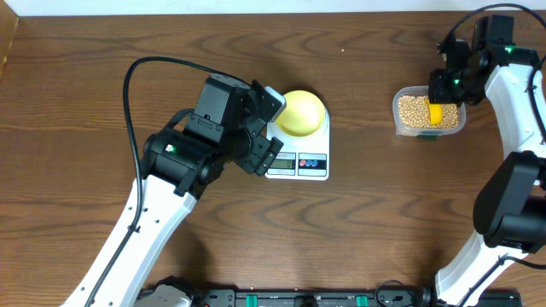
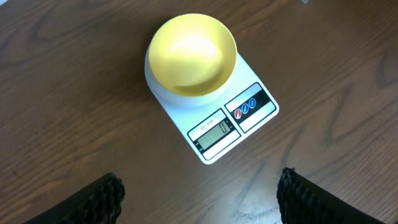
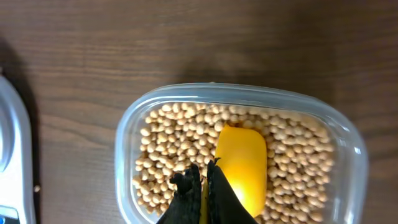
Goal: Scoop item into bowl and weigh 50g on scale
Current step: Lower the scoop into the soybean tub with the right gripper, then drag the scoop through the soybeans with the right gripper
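Observation:
The pale yellow bowl point(image 1: 303, 112) point(image 2: 193, 53) sits empty on the white scale point(image 1: 299, 164) point(image 2: 239, 127), whose display faces the table's front. My left gripper point(image 1: 260, 128) point(image 2: 200, 180) hovers open just left of the scale, with nothing between its fingers. At the back right, tan beans point(image 1: 412, 109) point(image 3: 174, 137) fill a clear plastic tub point(image 1: 397, 119) point(image 3: 124, 143). My right gripper point(image 1: 444, 98) point(image 3: 204, 174) is over the tub, shut on the handle of a yellow scoop point(image 1: 436, 113) point(image 3: 242, 162). The scoop's bowl rests in the beans.
A black cable point(image 1: 136, 77) loops above the left arm. The right arm's white links point(image 1: 512, 128) run down the table's right side. Bare wooden tabletop point(image 1: 367, 77) lies between the scale and the tub.

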You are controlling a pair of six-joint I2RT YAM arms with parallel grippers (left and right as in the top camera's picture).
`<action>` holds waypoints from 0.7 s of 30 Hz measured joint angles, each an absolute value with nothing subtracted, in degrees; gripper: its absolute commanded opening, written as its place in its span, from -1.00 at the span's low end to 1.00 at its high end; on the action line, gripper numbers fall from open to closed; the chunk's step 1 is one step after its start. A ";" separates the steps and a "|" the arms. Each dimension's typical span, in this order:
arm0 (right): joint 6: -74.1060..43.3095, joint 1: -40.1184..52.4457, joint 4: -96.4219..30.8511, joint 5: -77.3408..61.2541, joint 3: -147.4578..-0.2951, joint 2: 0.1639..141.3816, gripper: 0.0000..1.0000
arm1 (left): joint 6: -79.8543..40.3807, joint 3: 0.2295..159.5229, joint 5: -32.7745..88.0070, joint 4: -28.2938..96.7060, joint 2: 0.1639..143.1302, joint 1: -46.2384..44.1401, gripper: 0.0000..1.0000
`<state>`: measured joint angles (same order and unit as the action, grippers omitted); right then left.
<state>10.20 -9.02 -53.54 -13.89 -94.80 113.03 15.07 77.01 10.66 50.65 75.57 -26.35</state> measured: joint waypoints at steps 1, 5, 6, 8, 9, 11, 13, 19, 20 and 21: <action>10.90 -9.08 -53.56 -14.66 -94.54 113.03 -0.97 | 15.09 77.01 10.66 50.63 75.57 -26.35 0.61; 12.49 -9.26 -53.67 -15.88 -94.00 113.03 -0.97 | 15.07 77.01 10.66 50.63 75.57 -26.35 0.62; 12.64 -9.45 -53.76 -16.10 -93.95 113.03 -0.98 | 15.07 77.01 10.66 50.63 75.57 -26.35 0.61; 12.97 -9.93 -53.98 -16.45 -93.89 113.06 -0.98 | 15.09 77.01 10.66 50.63 75.57 -26.35 0.61; 13.06 -10.11 -54.11 -16.60 -93.89 113.06 -0.97 | 15.09 77.01 10.66 50.63 75.57 -26.35 0.61; 13.10 -10.61 -54.59 -17.04 -93.89 113.06 -0.97 | 15.09 77.01 10.66 50.65 75.57 -26.35 0.61; 13.15 -11.64 -55.02 -17.98 -93.86 113.06 -0.97 | 15.07 77.01 10.66 50.65 75.57 -26.35 0.61; 13.45 -15.53 -55.64 -22.26 -93.23 113.10 -0.97 | 15.09 77.01 10.66 50.63 75.57 -26.35 0.62; 13.76 -16.38 -55.59 -23.38 -92.95 113.12 -0.98 | 15.07 77.01 10.66 50.63 75.57 -26.35 0.62; 14.17 -17.19 -55.33 -24.75 -92.47 113.12 -0.98 | 15.07 77.01 10.66 50.63 75.57 -26.35 0.61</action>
<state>14.17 -17.19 -55.33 -24.75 -92.47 113.12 15.07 77.01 10.66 50.63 75.57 -26.35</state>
